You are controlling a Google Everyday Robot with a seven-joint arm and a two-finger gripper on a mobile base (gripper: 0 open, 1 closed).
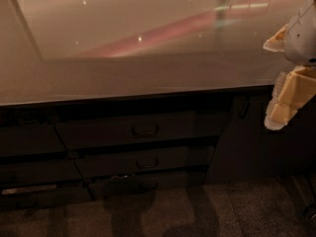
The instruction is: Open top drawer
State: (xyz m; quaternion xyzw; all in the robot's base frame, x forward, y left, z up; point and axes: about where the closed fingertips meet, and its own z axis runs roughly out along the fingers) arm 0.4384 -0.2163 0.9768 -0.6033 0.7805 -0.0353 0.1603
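A big, smooth worktop (123,78) fills the top part of the view. It is pale brown and shiny. Soft pink and white light shines on it, and a few tiny bright spots glint there. Its front edge runs from the left side, a bit lower, to the right side, a bit higher.

Under that edge it is very dark. The top drawer (94,132) sits just below the worktop edge, near the middle of the view. It is the widest dark front, and it looks shut, level with the fronts around it. A small loop handle (145,130) sits at its middle. Below it are two more drawers, the middle drawer (108,164) and the low drawer (123,186), each with its own little handle. More dark fronts (29,142) sit to the left. A plain dark panel (242,142) with a small upright handle stands to the right.

The floor (237,206) at the bottom is grey-brown and rough like carpet. Dark shadows lie on it in front of the drawers.

The gripper (289,95) is at the far right edge, pale yellow, hanging past the worktop's front edge, beside the plain panel. A white arm part (301,33) sits above it. The gripper is well apart from the top drawer's handle and holds nothing. It is wide open.
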